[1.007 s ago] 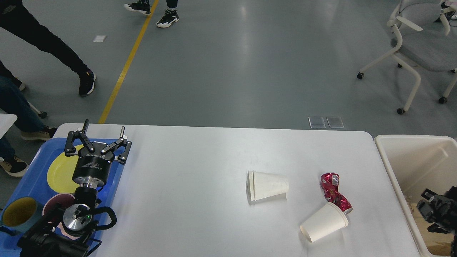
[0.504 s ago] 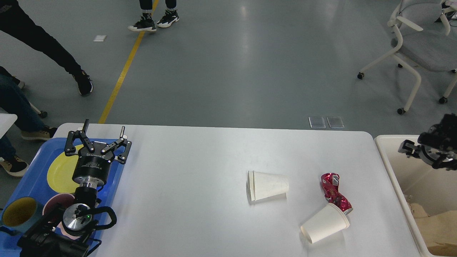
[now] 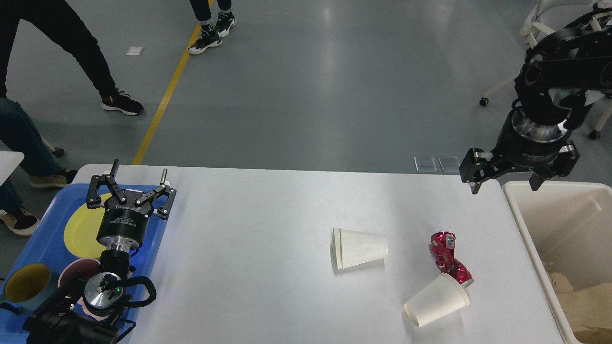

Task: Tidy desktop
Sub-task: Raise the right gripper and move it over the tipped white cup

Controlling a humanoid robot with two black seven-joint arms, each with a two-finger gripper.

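Note:
The white desktop (image 3: 248, 248) fills the lower view. On its right half lie two stacked white paper cups (image 3: 358, 248) on their side, a crushed red can (image 3: 448, 258), and another white paper cup (image 3: 436, 300) on its side, touching the can. My left gripper (image 3: 138, 169) is open and empty above the blue tray at the left. My right gripper (image 3: 506, 186) is open and empty, pointing down over the desk's far right corner beside the bin.
A blue tray (image 3: 158, 239) at the left holds a yellow plate (image 3: 81, 231), a pink bowl (image 3: 76, 271) and a teal cup (image 3: 27, 285). A cream bin (image 3: 550, 224) with paper scraps stands off the right edge. People walk behind; a chair (image 3: 535, 28) stands at the far right.
My right arm has risen from low inside the bin to above the desk's far right corner, gripper now open. The left arm and the desk items have not moved. People have walked.

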